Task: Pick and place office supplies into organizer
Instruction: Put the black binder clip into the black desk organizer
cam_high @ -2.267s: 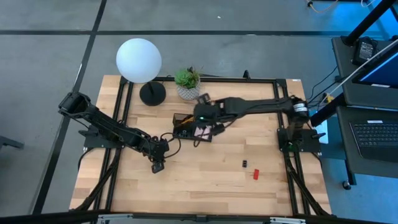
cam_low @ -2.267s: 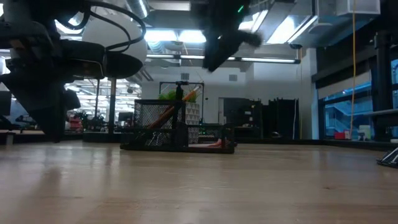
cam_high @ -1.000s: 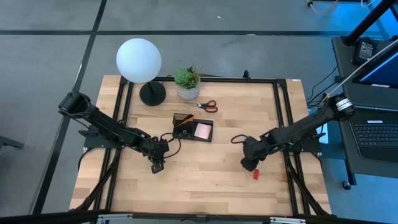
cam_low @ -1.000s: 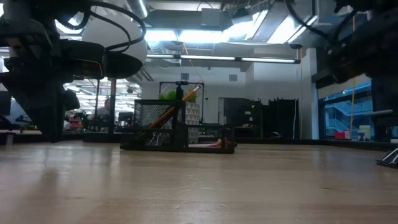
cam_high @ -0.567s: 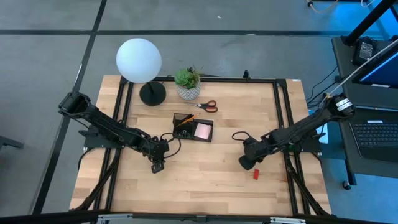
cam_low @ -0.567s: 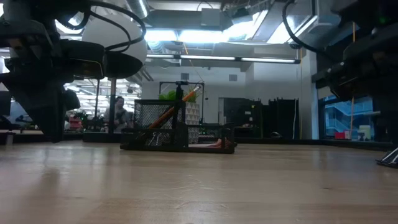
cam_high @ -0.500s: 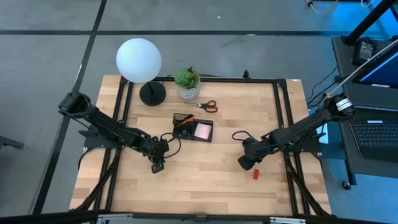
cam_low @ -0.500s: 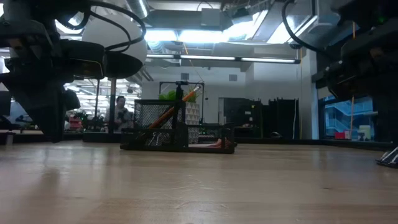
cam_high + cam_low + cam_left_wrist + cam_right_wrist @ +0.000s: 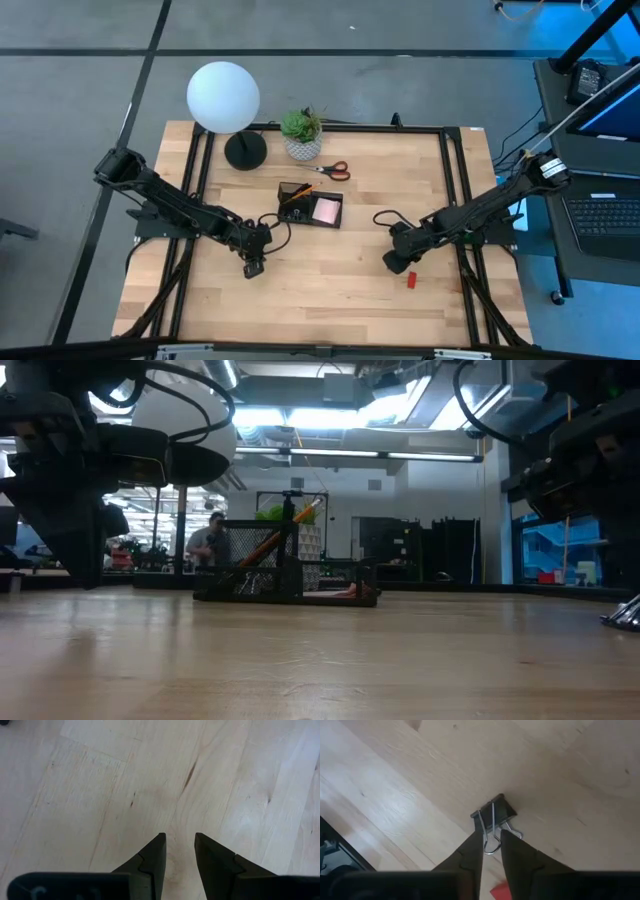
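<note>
Black binder clip (image 9: 493, 813) lies on the table just ahead of the right gripper (image 9: 491, 840), whose fingers have narrowed around its wire handles since a second ago (a pinch forming, lift not yet begun). Just beside sits the small red block (image 9: 411, 280). Farther off, the organizer (image 9: 310, 207) holds a pink sticky-note pad (image 9: 326, 211). Beyond, the left gripper (image 9: 178, 851) hovers parted over bare wood. No writing is readable.
</note>
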You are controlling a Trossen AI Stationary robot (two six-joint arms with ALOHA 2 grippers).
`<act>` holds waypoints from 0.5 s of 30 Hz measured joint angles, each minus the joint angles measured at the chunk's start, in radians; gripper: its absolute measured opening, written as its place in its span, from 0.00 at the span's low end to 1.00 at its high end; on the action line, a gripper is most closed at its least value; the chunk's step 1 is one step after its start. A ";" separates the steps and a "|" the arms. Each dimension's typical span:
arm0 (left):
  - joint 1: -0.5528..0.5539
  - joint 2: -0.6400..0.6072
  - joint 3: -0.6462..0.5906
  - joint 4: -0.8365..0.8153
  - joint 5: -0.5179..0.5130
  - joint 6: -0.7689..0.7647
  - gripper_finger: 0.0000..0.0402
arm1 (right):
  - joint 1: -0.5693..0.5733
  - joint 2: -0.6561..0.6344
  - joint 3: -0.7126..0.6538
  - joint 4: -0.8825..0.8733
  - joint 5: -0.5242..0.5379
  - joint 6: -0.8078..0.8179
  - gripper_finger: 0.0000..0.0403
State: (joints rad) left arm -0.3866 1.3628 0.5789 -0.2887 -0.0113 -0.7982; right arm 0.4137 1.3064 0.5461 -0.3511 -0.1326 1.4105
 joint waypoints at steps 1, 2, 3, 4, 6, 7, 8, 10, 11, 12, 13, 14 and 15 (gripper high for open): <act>0.000 0.000 0.000 0.000 0.000 0.000 0.24 | 0.000 0.000 0.000 0.000 0.000 0.000 0.16; 0.000 0.000 0.000 0.000 0.000 0.000 0.24 | 0.000 0.000 0.000 0.000 0.000 -0.001 0.15; 0.000 0.000 0.000 0.000 0.000 0.000 0.24 | 0.000 0.000 0.000 0.000 0.000 -0.002 0.14; 0.000 0.000 0.000 0.000 0.000 0.000 0.24 | 0.000 0.000 0.000 -0.001 0.000 -0.002 0.13; 0.000 0.000 0.000 0.000 0.000 0.003 0.24 | 0.000 0.000 0.000 -0.002 0.000 -0.002 0.12; 0.000 0.000 0.000 0.000 0.000 0.013 0.24 | 0.000 0.000 0.000 -0.004 0.000 -0.002 0.11; 0.000 0.000 0.000 0.000 0.000 0.026 0.24 | 0.000 0.000 0.000 -0.008 0.000 -0.003 0.11; 0.000 0.000 0.000 0.000 0.000 0.049 0.24 | 0.000 0.000 0.000 -0.021 0.000 -0.003 0.10; 0.000 0.000 0.000 0.000 0.000 0.052 0.24 | 0.000 0.000 0.000 -0.023 0.000 -0.004 0.10; 0.000 0.000 0.000 0.000 0.000 0.053 0.24 | 0.000 0.000 0.000 -0.022 0.000 -0.008 0.09; 0.000 0.000 0.000 0.000 0.000 0.053 0.24 | 0.000 0.000 0.000 -0.021 0.000 -0.014 0.08; 0.000 0.000 0.000 0.000 0.000 0.053 0.24 | 0.000 0.000 0.000 -0.020 0.000 -0.026 0.08; 0.000 0.000 0.000 0.000 0.000 0.053 0.24 | 0.000 0.000 0.000 -0.019 0.000 -0.038 0.07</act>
State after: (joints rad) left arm -0.3866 1.3632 0.5788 -0.2890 -0.0116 -0.7456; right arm 0.4137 1.3064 0.5461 -0.3697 -0.1329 1.3730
